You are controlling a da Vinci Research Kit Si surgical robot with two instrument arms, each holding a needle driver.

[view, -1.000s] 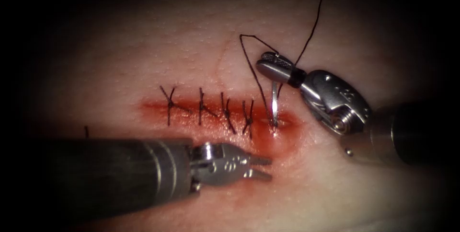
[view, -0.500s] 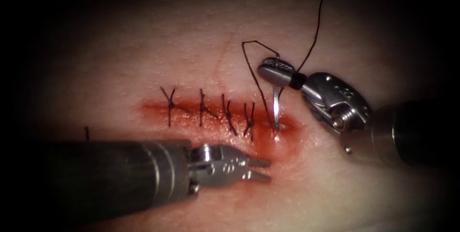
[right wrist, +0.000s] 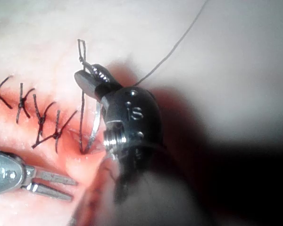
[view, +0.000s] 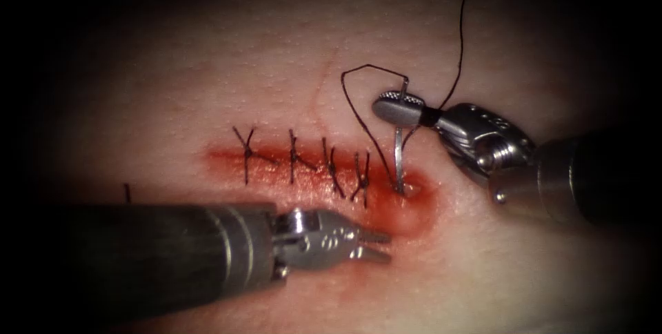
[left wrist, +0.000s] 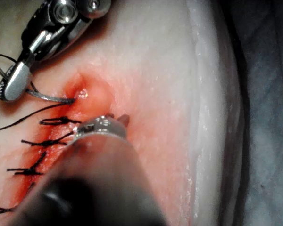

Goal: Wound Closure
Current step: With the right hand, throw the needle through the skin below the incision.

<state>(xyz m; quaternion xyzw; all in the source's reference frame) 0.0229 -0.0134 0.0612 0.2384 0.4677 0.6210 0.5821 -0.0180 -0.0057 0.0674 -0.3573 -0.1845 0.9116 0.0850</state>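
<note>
Since a second ago the right tool (view: 398,108) has rolled and shifted slightly right and down, tipping the needle (view: 398,158) so its point presses deeper into the cut (view: 310,168) at its right end; the thread (view: 358,110) loop above has swung flatter. The left tool (view: 376,246) has hardly moved.

Farthest left, a short cut end of thread (view: 126,192) stands on the tissue (view: 241,65). Along the cut run four finished stitches (view: 303,161), dark crosses over the red fluid (view: 407,213). Below them the left tool lies over the tissue with its jaws slightly apart, holding nothing, its tip just beneath the last stitch.

Right of the stitches the needle stands nearly upright, its point in the tissue at the cut's right end. The right tool is clamped on the needle near its tail end, where the thread leaves. From there the thread loops left and down toward the entry point, and another strand rises toward the upper right.
</note>
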